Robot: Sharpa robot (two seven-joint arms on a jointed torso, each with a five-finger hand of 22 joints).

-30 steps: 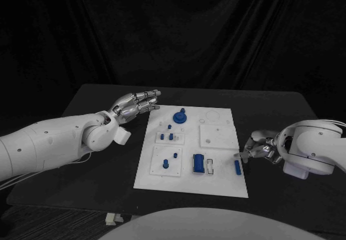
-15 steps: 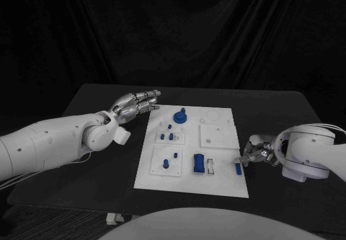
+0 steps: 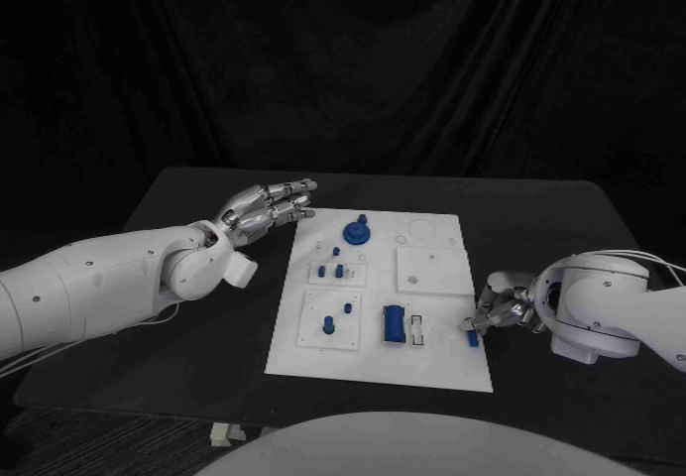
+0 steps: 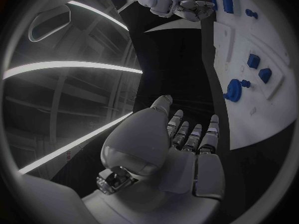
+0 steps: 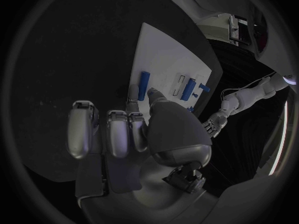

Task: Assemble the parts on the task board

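Right hand at blue bar on task board near-right edge; can't tell if gripping. Bar lies flat, long axis near-far. Left hand open, fingers apart, holding nothing.

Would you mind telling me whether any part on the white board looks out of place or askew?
One does: a blue bar lies loose near the edge of the task board beside the right hand, outside the raised plates, whereas some other blue parts sit on those plates. The right hand's fingertips are at it; whether they grip it is unclear.
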